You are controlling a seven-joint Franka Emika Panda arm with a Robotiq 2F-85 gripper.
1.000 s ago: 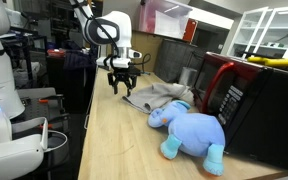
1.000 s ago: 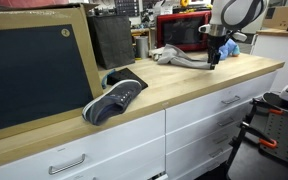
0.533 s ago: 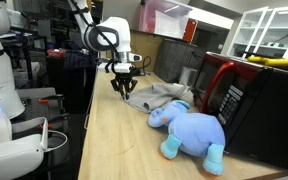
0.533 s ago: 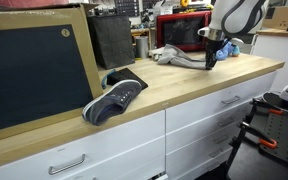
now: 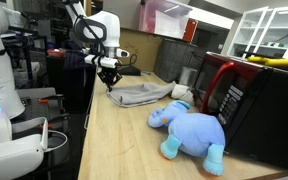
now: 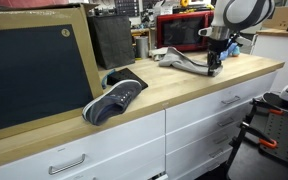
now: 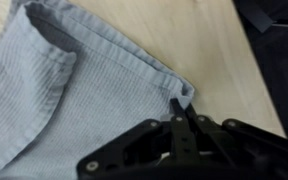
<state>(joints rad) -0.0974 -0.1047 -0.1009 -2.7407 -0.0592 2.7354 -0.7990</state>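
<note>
In an exterior view the hand [image 5: 108, 87] is seen at the left end of a grey cloth [image 5: 142, 95]. Its fingers are brought together on the cloth's near corner. The pinch is borne out by the wrist view, where the hemmed corner is clamped between the dark fingertips [image 7: 181, 122].

The grasp is therefore judged to be made. Little more appears done: nearly all of the cloth is laid along the worktop [image 5: 109, 145], drawn out from the hand and rumpled at its far end. It is not lifted clear, and whatever is to be done with it is judged to be left.

To the right of the cloth a blue stuffed elephant [image 5: 191, 130] is found lying beside it, and then a red and black microwave [image 5: 234, 95] at the wall.

One hand, one cloth, one elephant and one microwave are counted. In an exterior view one grey shoe [image 6: 115, 98] is also seen, well apart from the cloth.
</note>
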